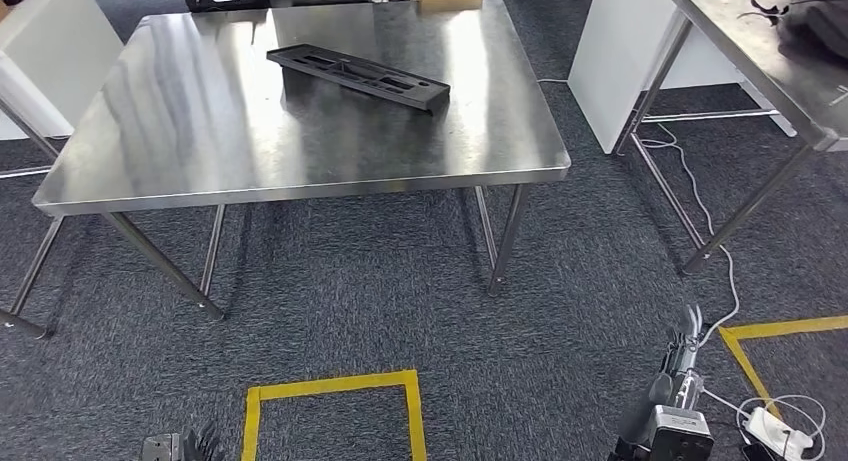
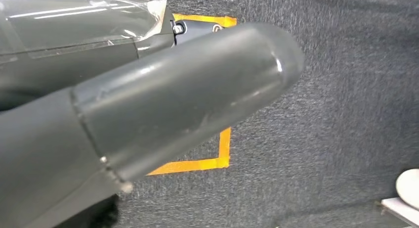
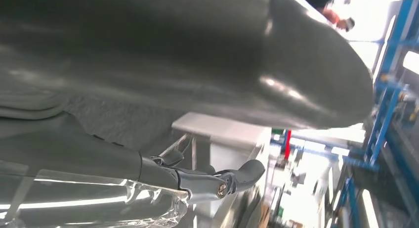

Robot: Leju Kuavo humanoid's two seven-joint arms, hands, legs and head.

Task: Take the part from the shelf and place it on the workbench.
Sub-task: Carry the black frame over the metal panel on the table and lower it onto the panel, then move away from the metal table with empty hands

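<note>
Grey carpet [image 1: 380, 311] surrounds our steel workbench [image 1: 200, 141], where the long black plastic part [image 1: 357, 77] lies far-centre; our left hand [image 1: 185, 447] and right hand [image 1: 683, 356] hang low, empty, fingers apart

A workshop or lab is showing here: steel tables [image 1: 300, 131] standing on grey carpet [image 1: 350, 301], yellow floor tape [image 1: 330, 386], blue racking [image 3: 390, 89].

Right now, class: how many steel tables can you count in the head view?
2. One steel table stands centre, carrying the black part. A second table is cut off by the right edge. Others may stand outside the picture.
</note>
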